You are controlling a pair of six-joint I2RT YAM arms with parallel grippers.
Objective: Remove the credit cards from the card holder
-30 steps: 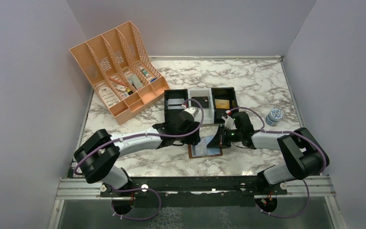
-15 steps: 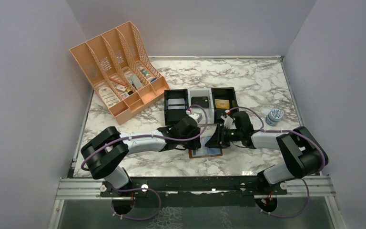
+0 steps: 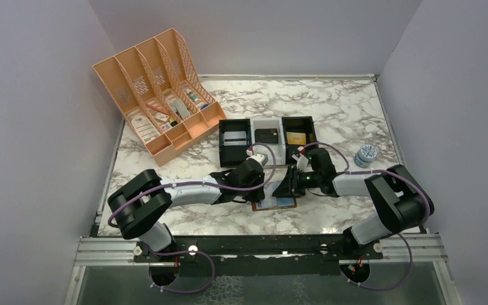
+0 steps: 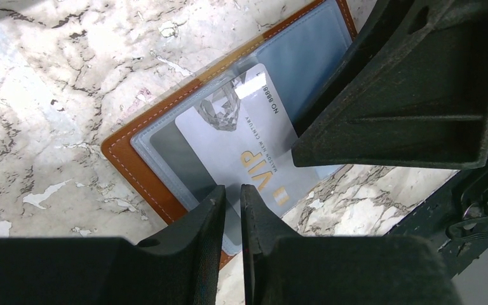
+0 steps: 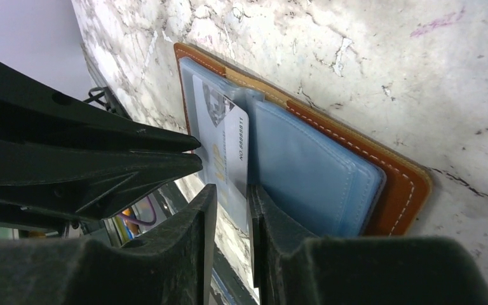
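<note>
The left gripper [image 4: 233,197] has come down to the card holder [image 4: 140,168] spread on the tabletop [image 4: 51,76], jaws narrowed to a slit at the half-out credit card [image 4: 248,146], perhaps pinching it. The right gripper [image 5: 229,197], earlier shut, now stands slightly parted; extraction looks imminent.
</note>
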